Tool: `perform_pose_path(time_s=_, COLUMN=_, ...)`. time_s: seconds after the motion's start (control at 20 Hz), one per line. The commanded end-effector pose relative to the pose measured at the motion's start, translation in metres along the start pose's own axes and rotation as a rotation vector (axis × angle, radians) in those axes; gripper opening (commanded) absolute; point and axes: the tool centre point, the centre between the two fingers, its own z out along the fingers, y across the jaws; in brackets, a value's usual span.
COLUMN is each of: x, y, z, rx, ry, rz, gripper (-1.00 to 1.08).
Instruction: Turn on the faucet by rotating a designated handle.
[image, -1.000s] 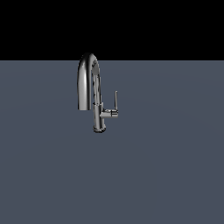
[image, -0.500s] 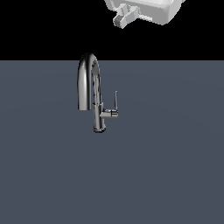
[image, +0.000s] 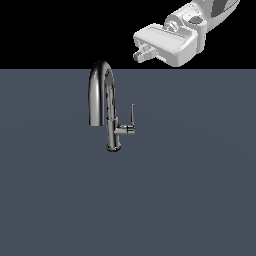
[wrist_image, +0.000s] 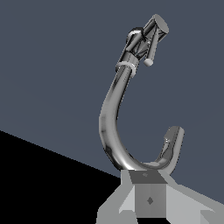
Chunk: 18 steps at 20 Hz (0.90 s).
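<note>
My gripper (image: 142, 53) hangs high above the grey surface (image: 190, 200), well apart from the faucet (image: 102, 95), toward the exterior view's right. It holds nothing; if the fingers are spread or closed I cannot tell, because only short stubs show in the exterior view and the wrist view shows the grey fingers only at its bottom edge. The faucet stands upright on the surface, and the handle (image: 132, 115) is a thin rod pointing up from a short stub on the column, on the exterior view's right side of it. I judge that the step now is the approach, nothing is turned yet. To do it well, I think I should come down beside the rod, not over the spout, put a finger against the upper part of the rod where the lever is longest, and push around the stub's axis, slowly, so the thin chrome does not slip away. The exterior view gives the gap between my hand and the faucet. The wrist view looks down along the spout and shows the stub end and the rod tip (wrist_image: 148, 61), and my fingertips at the bottom edge.
</note>
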Motion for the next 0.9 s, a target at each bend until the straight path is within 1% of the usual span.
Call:
perform_pose_path(time_s=0.0, x=0.019, y=-0.002, z=0.004, rx=0.054, ry=-0.052, rz=0.052, gripper=-1.00)
perform_pose_path(time_s=0.5, x=0.093, y=-0.004, z=0.033, rx=0.270, ry=-0.260, rz=0.264, gripper=-1.00)
perform_pose_path(time_s=0.65, x=0.111, y=-0.003, z=0.043, rx=0.324, ry=-0.312, rz=0.317, gripper=-1.00)
perform_pose_path(time_s=0.85, x=0.128, y=-0.002, z=0.054, rx=0.381, ry=-0.367, rz=0.374, gripper=-1.00)
